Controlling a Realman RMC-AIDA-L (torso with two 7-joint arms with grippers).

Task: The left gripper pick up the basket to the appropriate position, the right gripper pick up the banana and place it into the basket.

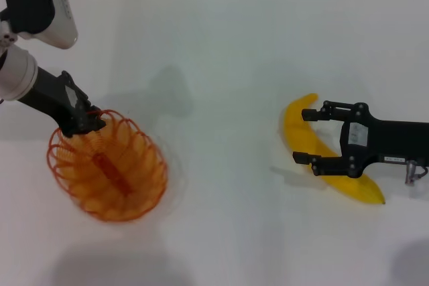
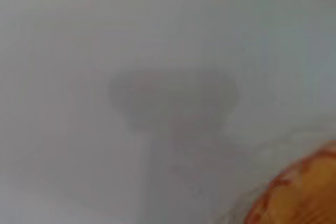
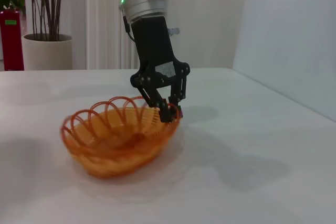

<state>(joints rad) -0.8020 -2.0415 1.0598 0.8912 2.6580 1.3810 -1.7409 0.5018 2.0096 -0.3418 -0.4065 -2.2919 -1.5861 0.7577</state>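
The orange wire basket sits on the white table at the left, and its far side looks slightly raised. My left gripper is closing on the basket's far rim; the right wrist view shows this gripper at the looped rim of the basket. A blurred edge of the basket shows in the left wrist view. The yellow banana lies on the table at the right. My right gripper is open, low over the banana, both fingers reaching over it.
The white table stretches between basket and banana, with its far edge against a wall at the back. In the right wrist view a potted plant and a red object stand beyond the table.
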